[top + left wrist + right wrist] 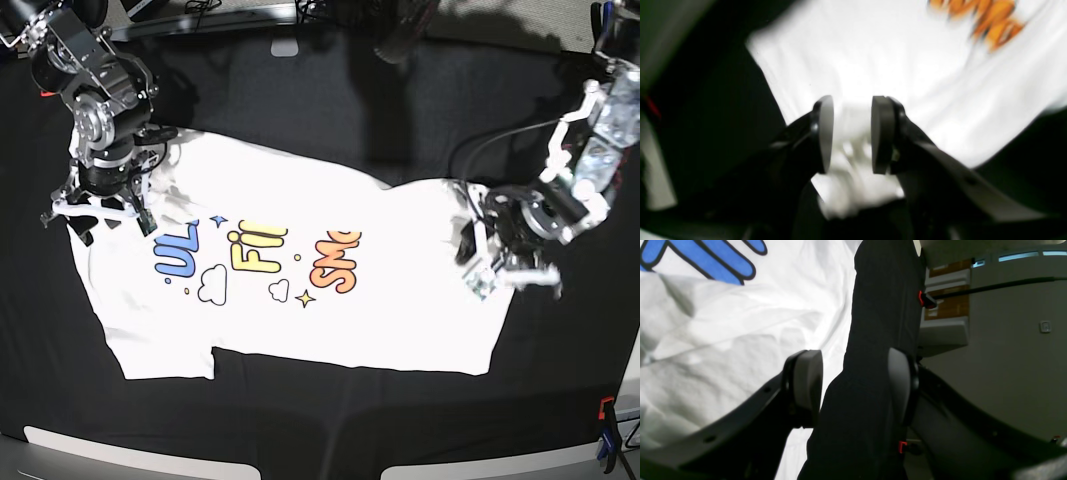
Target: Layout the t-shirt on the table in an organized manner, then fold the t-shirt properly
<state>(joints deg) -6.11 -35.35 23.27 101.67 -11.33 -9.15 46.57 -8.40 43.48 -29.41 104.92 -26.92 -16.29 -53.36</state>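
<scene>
T-shirt [400, 310] spans mid-frame in base view, print up, top edge rumpled, on black-covered table [330, 425]. Left gripper [852, 135], right side: fingers parted. Right gripper [855, 388], upper left: fingers wide apart, nothing between.

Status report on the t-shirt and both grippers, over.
Left gripper open; right gripper open. T-shirt print up, far side folded over part of print.

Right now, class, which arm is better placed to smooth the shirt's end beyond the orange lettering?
Left, I'd judge: its open gripper is over that end of the shirt. The right gripper, also open, is at the opposite end, beyond the blue lettering.
</scene>
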